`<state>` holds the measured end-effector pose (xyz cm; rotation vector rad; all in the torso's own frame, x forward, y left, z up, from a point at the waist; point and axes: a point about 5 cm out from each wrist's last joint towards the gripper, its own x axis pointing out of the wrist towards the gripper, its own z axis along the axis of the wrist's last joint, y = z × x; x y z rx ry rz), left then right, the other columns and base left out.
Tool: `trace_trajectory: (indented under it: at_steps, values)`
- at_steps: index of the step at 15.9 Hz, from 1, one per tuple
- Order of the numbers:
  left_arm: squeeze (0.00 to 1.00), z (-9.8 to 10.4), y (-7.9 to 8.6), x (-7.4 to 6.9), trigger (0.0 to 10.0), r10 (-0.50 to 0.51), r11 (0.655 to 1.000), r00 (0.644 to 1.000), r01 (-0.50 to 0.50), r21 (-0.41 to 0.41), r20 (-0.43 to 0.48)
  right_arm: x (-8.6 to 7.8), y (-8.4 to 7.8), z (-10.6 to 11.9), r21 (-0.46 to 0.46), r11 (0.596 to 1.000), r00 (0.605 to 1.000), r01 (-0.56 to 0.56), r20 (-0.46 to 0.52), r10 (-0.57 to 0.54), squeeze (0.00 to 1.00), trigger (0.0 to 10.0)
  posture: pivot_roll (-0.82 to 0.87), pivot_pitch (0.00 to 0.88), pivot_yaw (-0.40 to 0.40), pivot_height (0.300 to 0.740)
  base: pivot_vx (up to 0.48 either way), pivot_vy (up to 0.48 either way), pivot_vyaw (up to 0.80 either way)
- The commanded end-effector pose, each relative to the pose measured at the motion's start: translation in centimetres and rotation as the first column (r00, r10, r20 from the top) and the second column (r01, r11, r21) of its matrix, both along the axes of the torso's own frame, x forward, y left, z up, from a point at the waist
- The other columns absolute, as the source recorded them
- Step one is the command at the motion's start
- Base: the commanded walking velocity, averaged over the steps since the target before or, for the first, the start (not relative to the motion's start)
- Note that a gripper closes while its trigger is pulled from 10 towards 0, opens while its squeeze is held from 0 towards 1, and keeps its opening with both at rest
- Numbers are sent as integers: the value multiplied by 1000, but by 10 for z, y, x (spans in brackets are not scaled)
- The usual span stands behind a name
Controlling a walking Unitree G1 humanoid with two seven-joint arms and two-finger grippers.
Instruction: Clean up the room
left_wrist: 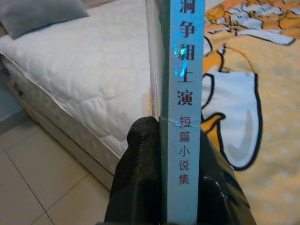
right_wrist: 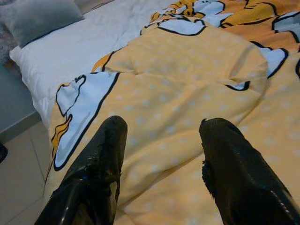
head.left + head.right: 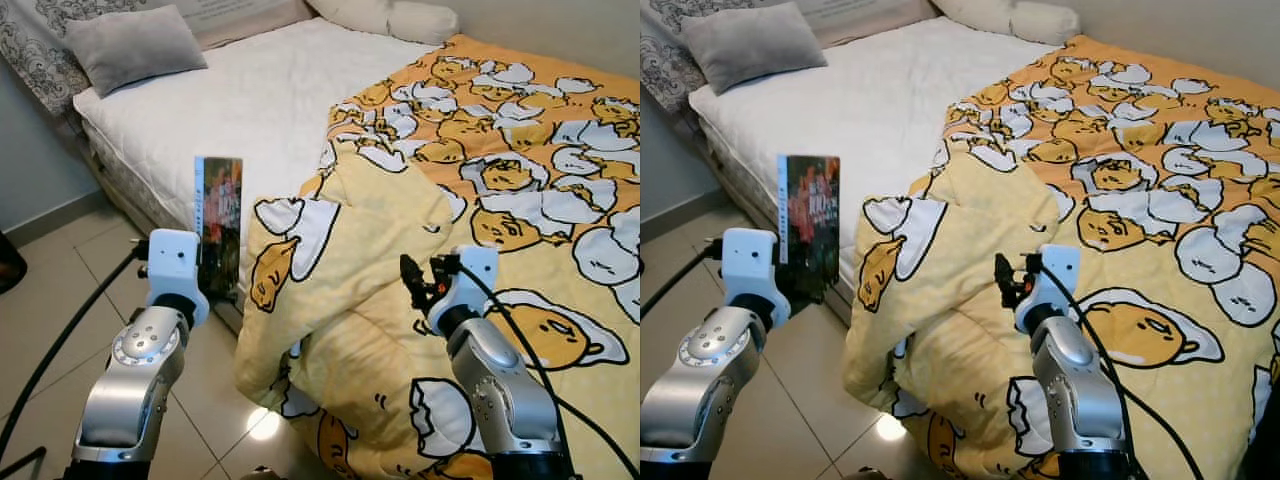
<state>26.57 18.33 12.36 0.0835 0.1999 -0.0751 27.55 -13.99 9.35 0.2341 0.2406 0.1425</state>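
Note:
My left gripper [image 3: 215, 275] is shut on a book [image 3: 218, 225] with a dark pictured cover and a pale blue spine [image 1: 185, 117]. It holds the book upright above the floor, just off the bed's near corner. The black fingers [image 1: 140, 178] clamp the book's lower end. My right gripper [image 2: 161, 159] is open and hovers over the yellow egg-print duvet [image 3: 480, 180], with nothing between its fingers. The duvet is bunched in a fold [image 3: 350, 260] at the bed's edge and hangs toward the floor.
The white mattress [image 3: 250, 110] is bare on its left half, with a grey pillow [image 3: 130, 45] at the head and white pillows [image 3: 390, 15] at the far side. Beige tiled floor [image 3: 60, 310] lies to the left. A dark object [image 3: 8, 262] sits at the left edge.

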Motion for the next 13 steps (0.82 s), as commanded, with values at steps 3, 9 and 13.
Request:
trace_trajectory:
  at_steps: [3,9,13]
  values:
    - [0,10,2,0,10000,-19,1000,999,19,4,46,-2,0,4,-9,1000,1000,5,4,-5,0,10000,-71,0,28,740,0,342,-792]
    - [0,8,4,2,10000,-29,999,999,28,31,31,-4,-3,1,6,999,999,37,-16,-37,0,10000,-71,0,21,740,0,382,-400]
    - [0,7,0,3,10000,-28,998,999,27,53,22,-6,-5,-4,10,997,997,73,-39,-73,0,10000,-50,0,7,740,0,386,-800]
